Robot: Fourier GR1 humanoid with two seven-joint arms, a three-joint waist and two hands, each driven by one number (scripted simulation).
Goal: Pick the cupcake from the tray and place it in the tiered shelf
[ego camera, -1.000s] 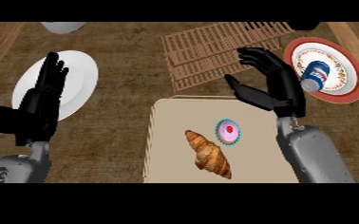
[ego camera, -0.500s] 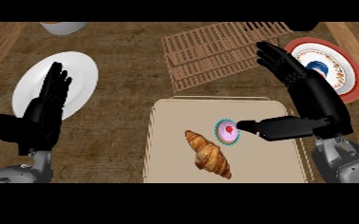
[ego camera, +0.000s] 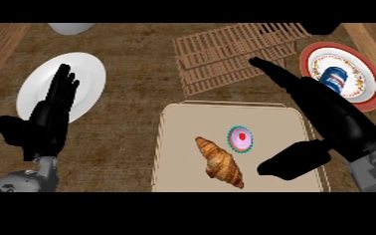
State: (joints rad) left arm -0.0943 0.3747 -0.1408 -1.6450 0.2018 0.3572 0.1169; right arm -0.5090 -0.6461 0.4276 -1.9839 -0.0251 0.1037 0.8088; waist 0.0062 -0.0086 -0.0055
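Observation:
A cupcake (ego camera: 240,139) with pink icing, a red dot and a teal wrapper sits on the beige tray (ego camera: 183,144), just right of a croissant (ego camera: 220,161). The wooden slatted tiered shelf (ego camera: 228,50) lies beyond the tray. My right hand (ego camera: 327,117) hovers open over the tray's right side, fingers stretched toward the shelf and thumb pointing left, a little to the right of and below the cupcake; nothing is held. My left hand (ego camera: 46,119) rests open at the left, fingers up, over a white plate.
A white plate (ego camera: 88,77) lies at the left. A red-rimmed plate (ego camera: 352,62) holding a blue-and-white can (ego camera: 334,77) sits at the far right. A grey bowl (ego camera: 71,28) shows at the top left edge. Dark wooden countertop surrounds the tray.
My right hand has lowered and spread wider over the tray's right side, the thumb dropping below the cupcake's level. The left hand has barely shifted. Cupcake and croissant have not moved.

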